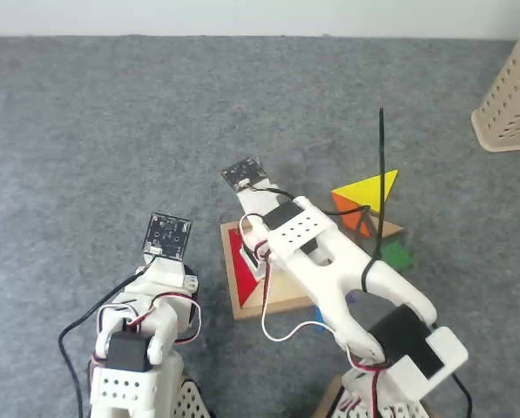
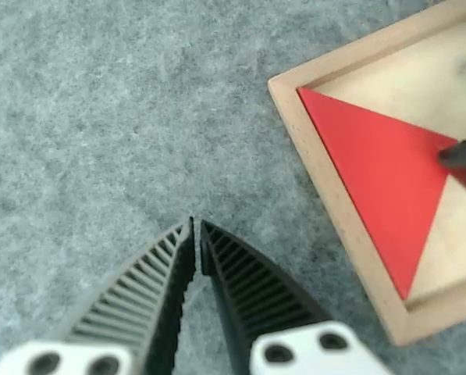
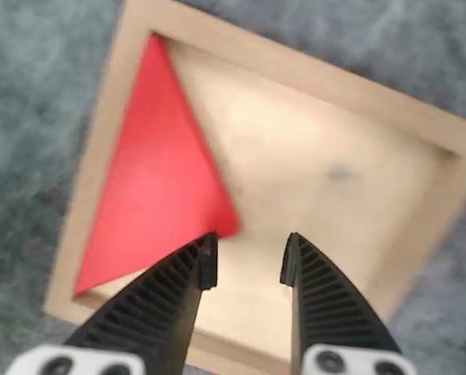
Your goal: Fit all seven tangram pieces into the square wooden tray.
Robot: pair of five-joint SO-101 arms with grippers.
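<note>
a red triangle (image 3: 158,195) lies flat inside the square wooden tray (image 3: 295,66). its long edge runs near to far against the tray's left wall, and its square corner points right, toward the tray's middle. the right gripper (image 3: 250,254) hangs over the tray, fingers spread and empty, with that corner just beside one fingertip. the left gripper (image 2: 195,228), fingers pressed together on nothing, is over grey felt (image 1: 111,113) left of the tray. a yellow triangle (image 1: 368,187), orange piece (image 1: 351,216) and green piece (image 1: 397,256) lie along the tray's right side. a beige perforated holder (image 1: 512,87) stands far right.
</note>
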